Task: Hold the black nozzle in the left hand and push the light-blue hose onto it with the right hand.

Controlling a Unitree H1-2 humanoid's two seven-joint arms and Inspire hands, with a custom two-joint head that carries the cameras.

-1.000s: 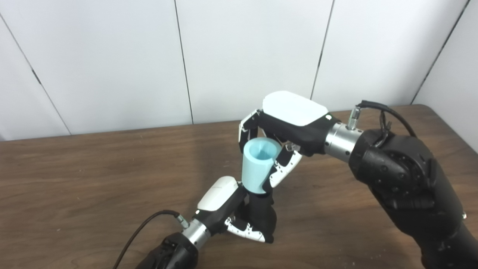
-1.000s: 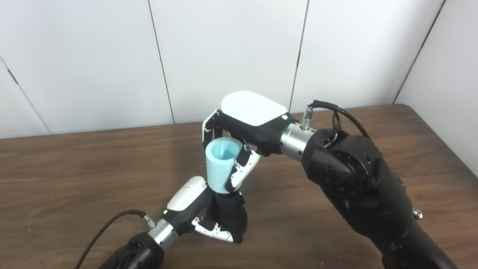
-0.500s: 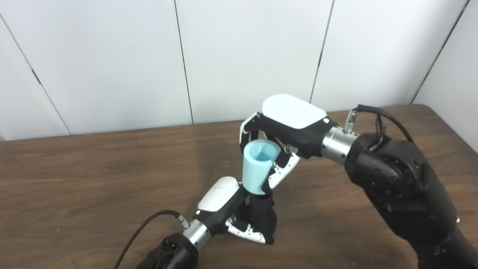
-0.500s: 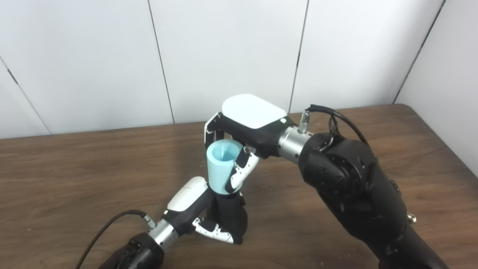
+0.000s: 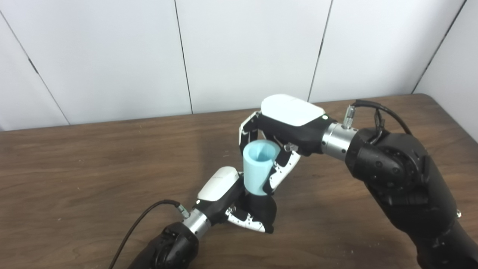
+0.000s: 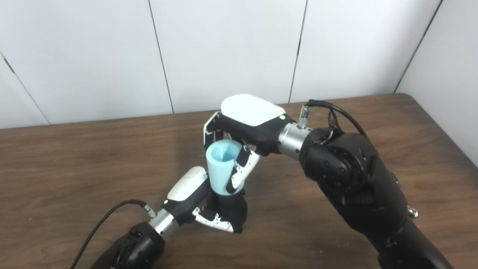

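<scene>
A: What is seen of the left hand [image 5: 233, 203]?

B: It is seen low over the wooden table [image 5: 74, 168], its arm entering from the bottom left. Its fingers are wrapped around the black nozzle [image 5: 263, 213], which is held upright just above the tabletop. The white fingertips [image 5: 248, 224] are curled across the front of the nozzle's body, so the hand is clamped on it.

A: And the light-blue hose [image 5: 258, 170]?

B: It is gripped by the right hand [image 5: 283, 129], which reaches in from the right with its white back turned up. The hose is pinched between the fingers [image 5: 246, 129] on its far side and the thumb [image 5: 283, 172] on its near side, so that hand is closed on the hose. The hose is held nearly upright, tilted a little, with its open end facing up (a hollow, funnel-like inside can be made out).

A: Where is the hose relative to the nozzle?

B: It is placed directly above the nozzle, with its lower end meeting the nozzle's top. How far the nozzle goes inside cannot be told, since the joint is hidden by the hose's wall and the hands.

A: Is anything else shown?

B: A black cable [image 6: 108, 220] is seen running from the left wrist across the table, and a white panelled wall [image 5: 112, 56] is seen behind.
</scene>
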